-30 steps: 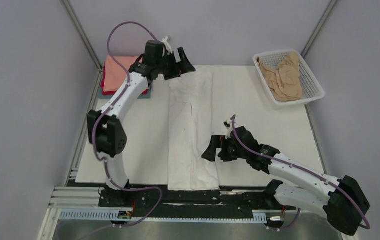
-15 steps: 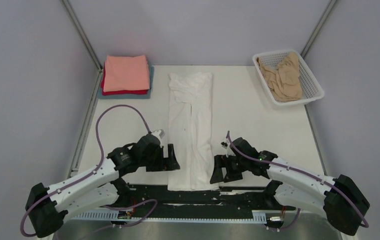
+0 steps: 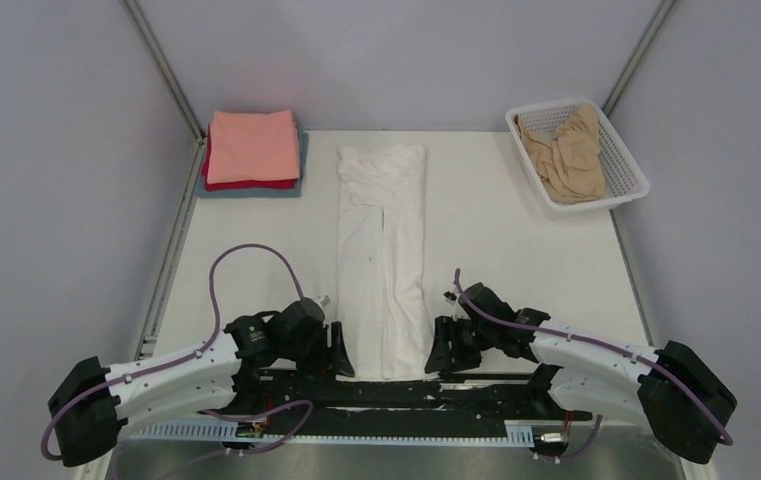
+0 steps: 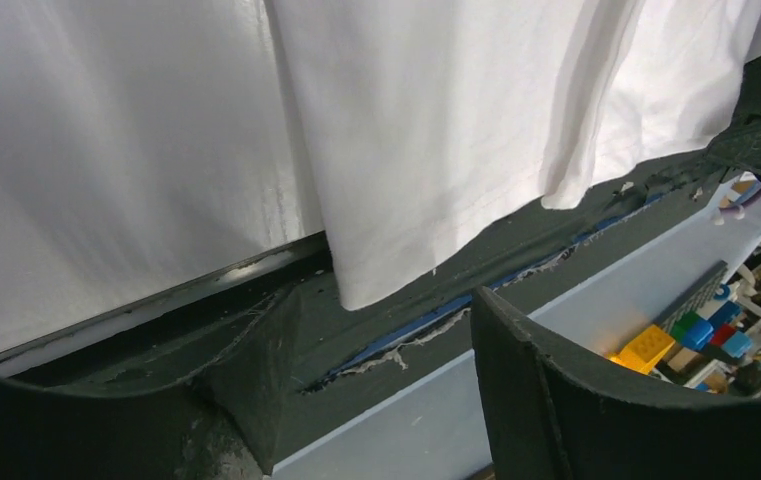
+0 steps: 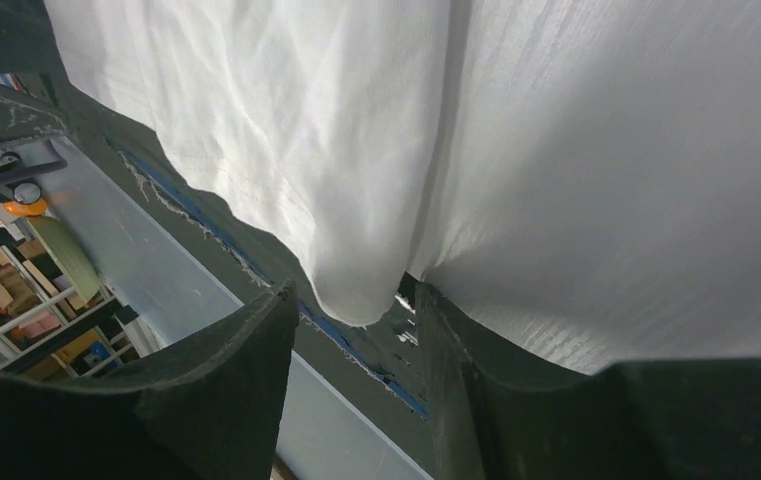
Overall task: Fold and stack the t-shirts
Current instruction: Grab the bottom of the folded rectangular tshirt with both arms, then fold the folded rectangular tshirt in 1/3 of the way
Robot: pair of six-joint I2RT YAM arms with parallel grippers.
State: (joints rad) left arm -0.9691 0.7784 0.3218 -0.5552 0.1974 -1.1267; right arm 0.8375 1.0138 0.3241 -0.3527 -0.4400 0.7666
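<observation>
**While poised at the near edge, gripped nothing yet**

Found the white t-shirt [image 3: 381,250] folded into a long strip down the middle of the table [image 3: 516,260], with the near hem hanging over the front edge. Straddled 1 hem corner with the left gripper [image 3: 341,352], jaws well apart, and the other with the right gripper [image 3: 440,352], jaws closer together; held nothing in either. Risked pinching only 1 layer or missing a drooping corner, likely dragging the strip crooked on lifting.

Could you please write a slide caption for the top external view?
Left fingers and right fingers flank the near hem of the white t-shirt; folded stack and basket behind.
</observation>
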